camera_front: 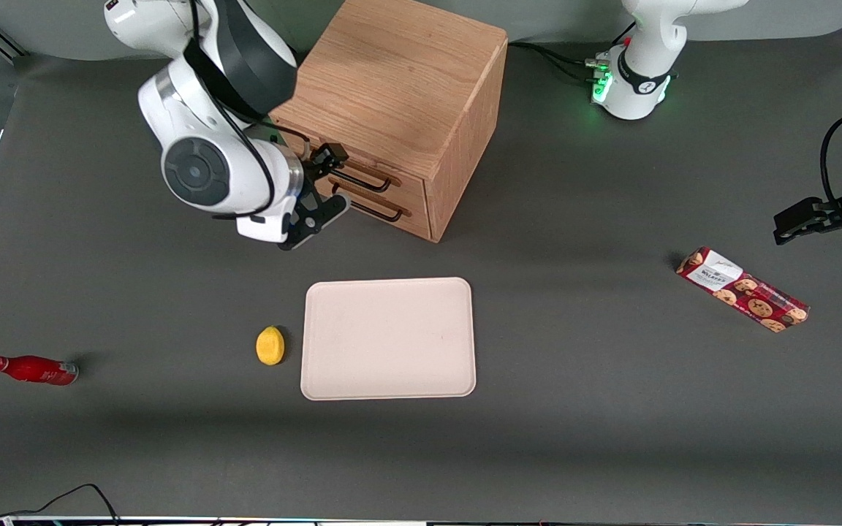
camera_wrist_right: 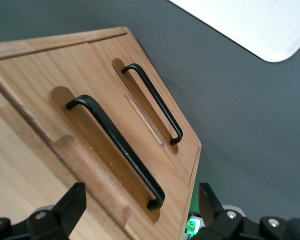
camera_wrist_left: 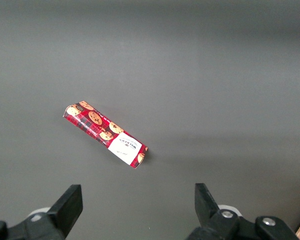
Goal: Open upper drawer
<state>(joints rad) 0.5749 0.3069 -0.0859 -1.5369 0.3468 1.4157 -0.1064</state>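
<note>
Right wrist view: the gripper [camera_wrist_right: 140,210] was held just in front of the oak cabinet [camera_front: 399,88], fingers [camera_wrist_right: 70,205] spread wide. The upper drawer's bar handle [camera_wrist_right: 115,150] lay beyond the fingertips, not yet between them, untouched.

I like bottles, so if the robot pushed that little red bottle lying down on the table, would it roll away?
Probably yes. The red bottle lies on its side and looks round, so a sideways nudge would likely roll it. It looks small, so it is probably light. The tool is open, up at the upper drawer, not near the bottle.
</note>
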